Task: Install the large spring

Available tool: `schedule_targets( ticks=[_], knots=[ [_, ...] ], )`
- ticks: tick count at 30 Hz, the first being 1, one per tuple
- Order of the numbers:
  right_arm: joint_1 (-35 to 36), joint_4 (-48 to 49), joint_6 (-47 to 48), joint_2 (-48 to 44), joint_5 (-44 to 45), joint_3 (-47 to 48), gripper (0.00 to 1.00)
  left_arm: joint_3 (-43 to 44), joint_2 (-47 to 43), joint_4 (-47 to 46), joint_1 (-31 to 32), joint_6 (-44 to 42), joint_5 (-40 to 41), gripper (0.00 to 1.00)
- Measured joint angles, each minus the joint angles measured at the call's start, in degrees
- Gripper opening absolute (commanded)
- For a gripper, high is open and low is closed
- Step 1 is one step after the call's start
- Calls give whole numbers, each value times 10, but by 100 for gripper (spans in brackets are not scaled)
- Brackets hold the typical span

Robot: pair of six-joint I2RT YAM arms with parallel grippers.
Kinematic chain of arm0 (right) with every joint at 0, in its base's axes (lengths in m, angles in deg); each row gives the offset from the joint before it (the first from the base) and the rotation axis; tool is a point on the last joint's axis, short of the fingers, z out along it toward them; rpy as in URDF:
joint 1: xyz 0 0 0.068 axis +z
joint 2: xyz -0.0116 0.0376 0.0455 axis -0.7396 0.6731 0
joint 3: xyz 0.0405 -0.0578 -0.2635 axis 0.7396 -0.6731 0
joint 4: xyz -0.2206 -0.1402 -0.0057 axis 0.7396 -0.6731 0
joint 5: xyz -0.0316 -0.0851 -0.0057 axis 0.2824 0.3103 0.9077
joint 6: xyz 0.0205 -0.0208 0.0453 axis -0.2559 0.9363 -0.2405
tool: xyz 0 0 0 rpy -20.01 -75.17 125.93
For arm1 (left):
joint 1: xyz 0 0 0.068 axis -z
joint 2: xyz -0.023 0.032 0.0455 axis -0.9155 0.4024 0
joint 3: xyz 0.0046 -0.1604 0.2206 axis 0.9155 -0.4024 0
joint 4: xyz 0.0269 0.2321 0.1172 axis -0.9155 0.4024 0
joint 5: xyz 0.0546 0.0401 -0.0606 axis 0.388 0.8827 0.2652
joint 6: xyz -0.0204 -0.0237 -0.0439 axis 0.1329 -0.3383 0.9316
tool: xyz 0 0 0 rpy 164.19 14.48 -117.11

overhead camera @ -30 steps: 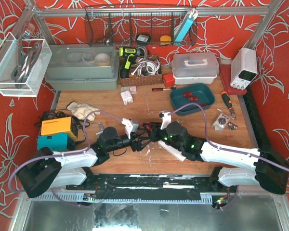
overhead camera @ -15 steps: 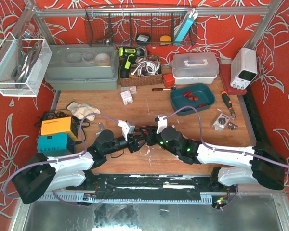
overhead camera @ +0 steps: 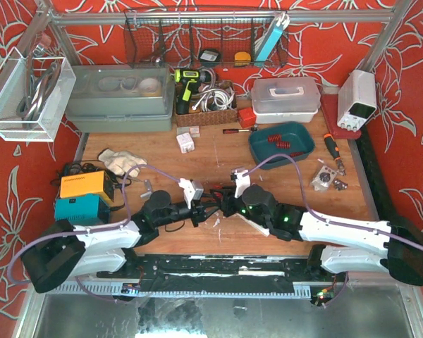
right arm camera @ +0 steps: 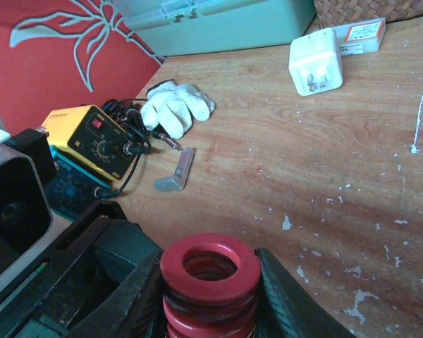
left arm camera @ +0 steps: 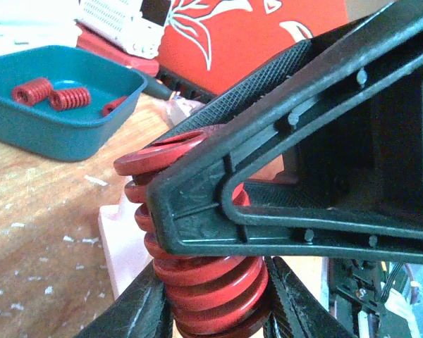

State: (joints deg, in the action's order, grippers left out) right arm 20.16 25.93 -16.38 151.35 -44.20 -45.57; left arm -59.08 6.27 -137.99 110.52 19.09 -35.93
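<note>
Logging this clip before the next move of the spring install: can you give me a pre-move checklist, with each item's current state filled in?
1. Left tool shut on the large red coil spring: ok.
2. Right tool shut on the same spring: ok.
3. Visible coils of the spring undamaged: ok.
4. Spring's lower end seated on anything: cannot tell, hidden between the fingers.
5. Teal plastic tray holding smaller red springs stands apart from both tools: ok.

Red spring (right arm camera: pixel 244 270), teal tray (left arm camera: pixel 63 134) (floral red walls (overhead camera: pixel 409 84)).
</note>
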Motion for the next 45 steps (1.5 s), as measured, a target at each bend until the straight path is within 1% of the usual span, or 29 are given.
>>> schedule_targets(
  ticks=[7,11,15,18,19,20,22,24,26,28,30,33,37,41,45],
  knots=[
    [-12,-50,26,-39,-35,2,0,0,19,-33,15,-63,-1,7],
    [-20,-67,33,-54,-66,2,0,-12,10,-44,23,-103,10,4],
    [-27,-76,47,-72,-95,2,0,-16,-4,-47,27,-132,15,5],
    [-29,-76,57,-85,-108,-3,0,-16,-4,-54,28,-144,12,16],
    [-30,-75,58,-88,-110,-6,0,-16,-4,-54,28,-147,10,24],
    [-30,-72,60,-91,-111,-10,0,-16,-4,-54,28,-148,8,33],
    [-30,-62,60,-97,-110,-20,0,-16,-3,-53,28,-149,3,57],
    [-30,-49,65,-104,-104,-30,0,-17,-3,-51,26,-147,11,74],
    [-30,-38,75,-110,-88,-44,0,-20,-3,-45,18,-139,28,87],
    [-30,-25,90,-110,-62,-56,0,-20,-3,-37,15,-138,39,94],
    [-30,-12,107,-112,-28,-69,0,-20,-3,-32,13,-135,48,100],
    [-31,5,141,-123,30,-86,0,-20,-3,-24,13,-127,62,100],
    [-37,18,187,-141,103,-110,0,-17,-2,-2,13,-102,106,100],
    [-73,25,211,-155,143,-137,0,-2,9,28,9,-59,165,100],
    [-133,33,221,-158,152,-171,0,13,17,58,-1,-26,210,100]
  ],
)
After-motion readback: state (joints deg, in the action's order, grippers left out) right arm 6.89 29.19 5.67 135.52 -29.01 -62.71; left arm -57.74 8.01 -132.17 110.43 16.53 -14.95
